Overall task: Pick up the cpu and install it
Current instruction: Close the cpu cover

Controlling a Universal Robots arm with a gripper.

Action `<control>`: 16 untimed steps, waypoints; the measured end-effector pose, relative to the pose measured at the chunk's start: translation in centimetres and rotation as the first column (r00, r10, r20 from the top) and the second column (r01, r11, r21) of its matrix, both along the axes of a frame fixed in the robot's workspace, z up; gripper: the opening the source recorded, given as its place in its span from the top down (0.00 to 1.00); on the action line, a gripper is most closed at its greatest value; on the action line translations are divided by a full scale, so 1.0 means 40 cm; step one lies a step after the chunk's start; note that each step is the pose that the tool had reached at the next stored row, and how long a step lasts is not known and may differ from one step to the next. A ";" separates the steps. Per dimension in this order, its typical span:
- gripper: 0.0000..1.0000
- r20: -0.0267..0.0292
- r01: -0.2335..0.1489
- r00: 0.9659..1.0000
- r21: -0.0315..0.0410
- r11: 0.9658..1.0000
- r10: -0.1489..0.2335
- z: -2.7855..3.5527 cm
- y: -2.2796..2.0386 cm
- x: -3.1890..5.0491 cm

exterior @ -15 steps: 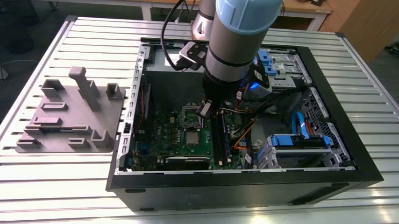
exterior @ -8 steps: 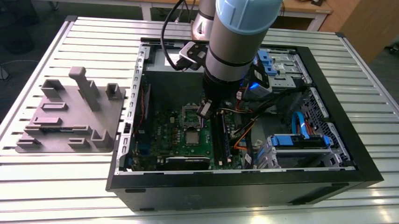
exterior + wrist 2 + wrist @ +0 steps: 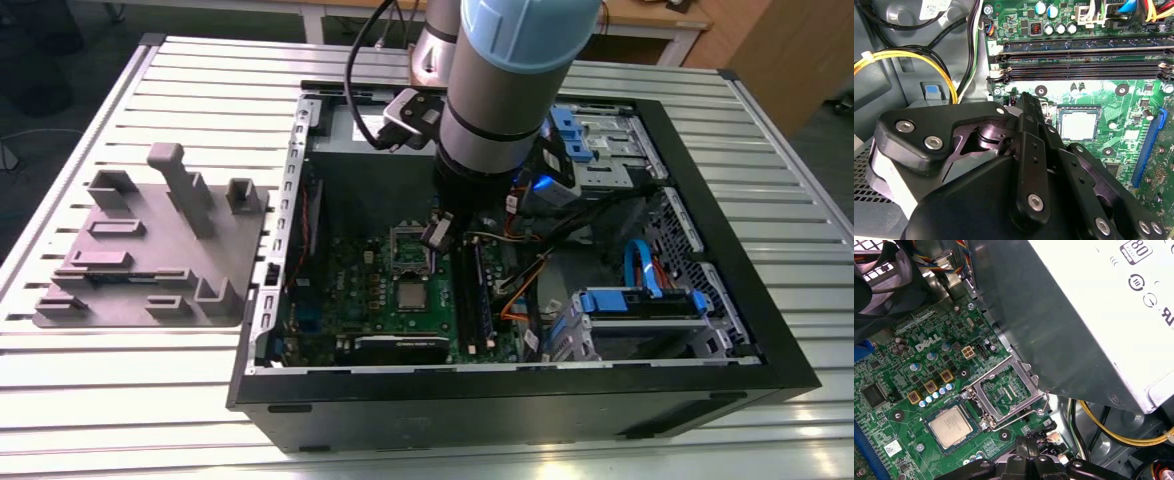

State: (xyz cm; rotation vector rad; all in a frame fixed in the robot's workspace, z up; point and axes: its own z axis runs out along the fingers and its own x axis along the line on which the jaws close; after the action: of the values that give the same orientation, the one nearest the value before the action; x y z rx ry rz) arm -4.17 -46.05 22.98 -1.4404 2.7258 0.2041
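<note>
The cpu (image 3: 411, 294) is a small silvery square lying flat in the socket of the green motherboard (image 3: 350, 262). It is in both wrist views too, cpu (image 3: 950, 426) and cpu (image 3: 1078, 124). The socket's metal load frame (image 3: 1005, 392) stands swung open beside the cpu. My gripper (image 3: 435, 240) hangs low inside the computer case, above the open frame and just back from the cpu. Its black fingers (image 3: 1026, 107) look shut together with nothing between them. The gripper's tip (image 3: 1034, 444) pokes in close to the frame's hinge side.
A grey fixture tray (image 3: 147, 260) with upright blocks lies on the slatted table at the exterior view's left. Inside the black case (image 3: 534, 400) are memory slots (image 3: 1079, 65), a grey power supply (image 3: 1094, 315), yellow and orange cables (image 3: 1104, 432) and blue drive brackets (image 3: 641, 300).
</note>
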 end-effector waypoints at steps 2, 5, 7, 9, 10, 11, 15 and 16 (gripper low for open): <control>0.90 0.000 0.000 1.000 0.000 1.000 0.000 0.000 0.000 0.000; 0.90 0.000 0.000 1.000 0.000 1.000 0.000 0.000 0.000 0.000; 0.90 0.000 0.000 1.000 0.000 1.000 0.000 0.000 0.000 0.000; 0.90 0.000 0.000 1.000 0.000 1.000 0.000 0.000 0.000 0.000; 0.89 0.000 0.000 1.000 0.000 1.000 0.000 0.000 0.000 0.000; 0.89 0.000 0.000 1.000 0.000 1.000 0.000 0.000 0.000 0.000; 0.71 0.000 0.000 1.000 0.000 1.000 0.000 0.000 0.001 0.000; 0.65 0.000 0.000 1.000 0.000 1.000 0.000 0.000 0.001 0.000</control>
State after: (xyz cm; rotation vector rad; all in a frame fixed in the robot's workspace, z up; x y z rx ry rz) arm -4.17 -46.03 22.97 -1.4403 2.7258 0.2041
